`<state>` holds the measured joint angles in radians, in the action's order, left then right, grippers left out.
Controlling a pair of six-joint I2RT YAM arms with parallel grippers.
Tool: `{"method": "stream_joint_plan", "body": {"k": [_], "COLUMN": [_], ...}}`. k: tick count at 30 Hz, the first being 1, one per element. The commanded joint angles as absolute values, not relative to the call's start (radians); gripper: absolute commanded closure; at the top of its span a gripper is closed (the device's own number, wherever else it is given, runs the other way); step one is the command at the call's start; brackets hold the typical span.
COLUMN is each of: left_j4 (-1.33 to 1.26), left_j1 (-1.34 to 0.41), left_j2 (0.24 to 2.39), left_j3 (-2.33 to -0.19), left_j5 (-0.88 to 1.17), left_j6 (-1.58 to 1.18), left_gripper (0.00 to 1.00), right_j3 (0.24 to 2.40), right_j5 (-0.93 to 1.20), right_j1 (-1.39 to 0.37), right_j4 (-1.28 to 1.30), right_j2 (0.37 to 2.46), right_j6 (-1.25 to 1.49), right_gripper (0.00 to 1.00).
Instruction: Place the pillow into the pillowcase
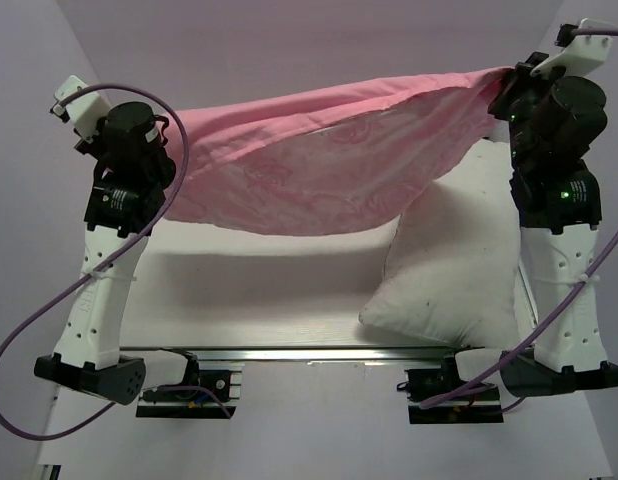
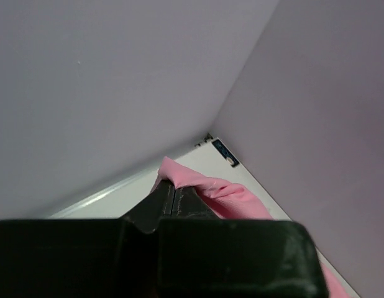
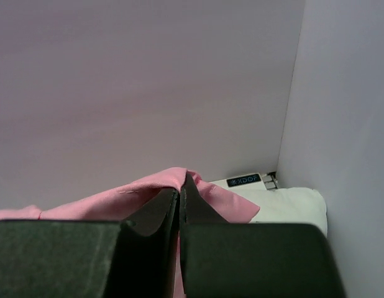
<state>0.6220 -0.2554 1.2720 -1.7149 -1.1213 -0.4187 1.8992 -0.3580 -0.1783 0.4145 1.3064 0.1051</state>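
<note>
The pink pillowcase [image 1: 329, 150] hangs stretched above the table between both arms, its rose-patterned satin face sagging in the middle. My left gripper [image 1: 174, 128] is shut on its left corner; in the left wrist view the fingertips [image 2: 173, 191] pinch the pink cloth [image 2: 232, 197]. My right gripper [image 1: 507, 85] is shut on the right corner, where the pink fabric [image 3: 111, 200] folds over the closed tips [image 3: 182, 185]. The white pillow [image 1: 451, 270] lies on the table's right side, under the pillowcase's right end, and shows as a corner [image 3: 291, 203] in the right wrist view.
The white table [image 1: 259, 290] is enclosed by pale walls at the back and sides. A metal rail [image 1: 319, 352] runs along the near edge between the arm bases. Purple cables [image 1: 29, 330] loop off both arms.
</note>
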Motion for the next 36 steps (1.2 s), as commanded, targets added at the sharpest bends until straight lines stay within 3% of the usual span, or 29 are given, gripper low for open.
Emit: {"method": "stream_joint_plan", "body": {"k": [1,8,11,12,15,19,21,24,28,31,32,34,36], "left_j4": [0.494,0.483,0.688,0.745,0.767,0.504,0.471,0.479,0.451,0.482,0.483,0.509,0.596], "left_j1": [-0.233,-0.066,0.05,0.067,0.09,0.094,0.094,0.094,0.094,0.095,0.095,0.097,0.1], "left_j2": [1.292,1.528,1.764,1.829,1.944,1.723,1.666,1.622,1.537,1.433,1.401,1.336,1.267], "left_j3": [-1.724,-1.799,-2.084,-2.317,-2.563,-2.277,-2.263,-2.267,-2.093,-1.863,-1.7,-1.539,-1.358], "left_j5": [-1.186,-0.87,-0.737,-0.676,-0.67,-0.634,-0.632,-0.675,-0.735,-0.801,-0.828,-0.859,-0.905], "left_j6": [-0.241,-0.276,-0.331,-0.339,-0.305,-0.246,-0.233,-0.216,-0.219,-0.299,-0.317,-0.417,-0.512], "left_gripper": [1.0,1.0,1.0,1.0,1.0,1.0,1.0,1.0,1.0,1.0,1.0,1.0,0.85], "right_j3": [1.902,1.91,2.009,2.134,2.375,2.294,2.248,2.036,1.626,1.444,1.325,1.208,1.05], "right_j5": [-0.393,-0.103,-0.039,-0.029,0.006,0.035,0.043,0.066,0.115,0.056,0.032,0.005,-0.044], "right_j1": [-0.17,-0.169,-0.169,-0.169,-0.17,-0.173,-0.176,-0.176,-0.193,-0.265,-0.282,-0.319,-0.379], "right_j4": [0.374,0.267,0.209,0.21,0.186,-0.024,-0.035,-0.066,-0.127,-0.133,-0.14,-0.134,-0.091], "right_j2": [1.336,1.521,1.675,1.716,1.88,1.823,1.783,1.628,1.488,1.416,1.399,1.352,1.309], "right_j6": [0.06,0.089,0.103,0.107,0.138,0.202,0.23,0.233,0.227,0.213,0.209,0.195,0.204], "right_gripper": [1.0,1.0,1.0,1.0,1.0,1.0,1.0,1.0,1.0,1.0,1.0,0.95,0.88]}}
